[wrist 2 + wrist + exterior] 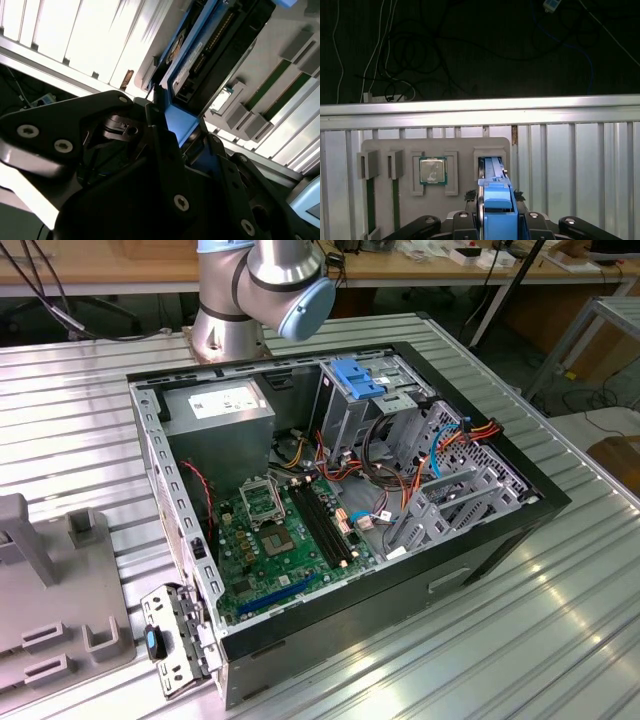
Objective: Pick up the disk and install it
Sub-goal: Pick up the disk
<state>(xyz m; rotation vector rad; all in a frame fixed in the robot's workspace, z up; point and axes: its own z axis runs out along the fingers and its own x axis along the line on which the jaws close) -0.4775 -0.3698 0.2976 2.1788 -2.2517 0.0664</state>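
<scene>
Gripper (182, 127) is shown in both wrist views with jaws clamped on the blue carrier edge of the disk (200, 55). The disk is held on edge at a slot of the grey fixture tray (385, 150), near a processor chip (433, 171); whether it is seated or lifted clear cannot be told. In the exterior view, an open computer case (350, 615) is seen on the ribbed table (500, 660).

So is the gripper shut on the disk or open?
Shut on the disk: in both wrist views the gripper presses a finger against each side of its blue carrier frame.
</scene>
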